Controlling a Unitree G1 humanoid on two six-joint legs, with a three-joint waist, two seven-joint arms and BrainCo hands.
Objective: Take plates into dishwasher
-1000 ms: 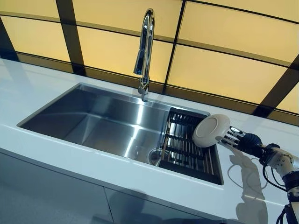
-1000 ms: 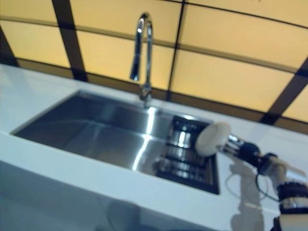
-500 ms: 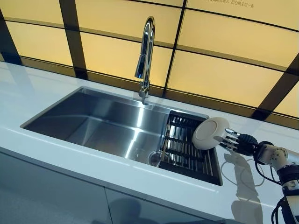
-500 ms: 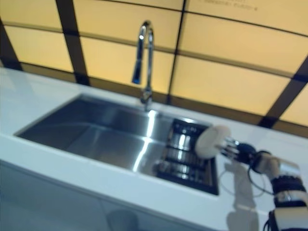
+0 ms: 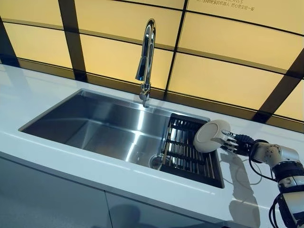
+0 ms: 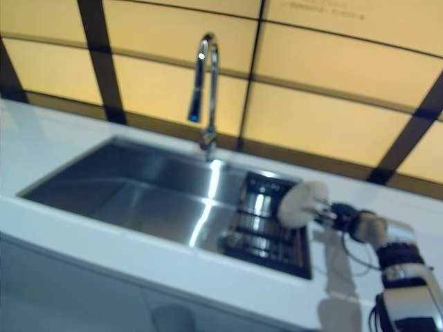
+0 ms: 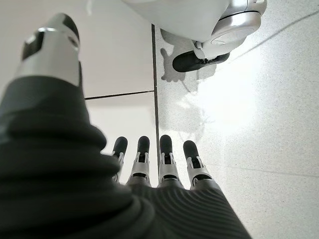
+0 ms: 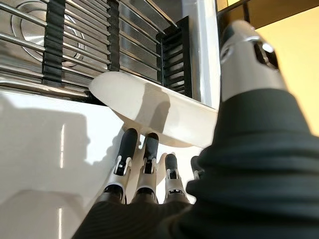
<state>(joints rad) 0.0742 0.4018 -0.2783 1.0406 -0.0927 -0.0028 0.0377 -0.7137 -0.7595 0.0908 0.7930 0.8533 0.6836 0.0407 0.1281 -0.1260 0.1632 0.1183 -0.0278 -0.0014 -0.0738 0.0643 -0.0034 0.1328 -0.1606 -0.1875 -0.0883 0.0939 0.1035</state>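
Note:
A white plate (image 5: 209, 136) is tilted on edge above the right rim of the steel sink (image 5: 95, 123), over a black dish rack (image 5: 187, 154). My right hand (image 5: 237, 141) is open around the plate from its right side. In the right wrist view the fingers (image 8: 144, 164) lie under the plate (image 8: 159, 112) and the thumb is over it. My left hand (image 7: 149, 164) shows only in its own wrist view, hanging over the floor with straight fingers and holding nothing. No dishwasher is in view.
A tall chrome faucet (image 5: 147, 57) stands behind the sink's middle. A white countertop (image 5: 142, 183) surrounds the sink, with yellow wall panels behind. A round drain sits beside the rack (image 5: 154, 161).
The plate has stayed in place over the rack, my right hand has shifted slightly, and the forearm has bent closer in. The view itself has moved a little.

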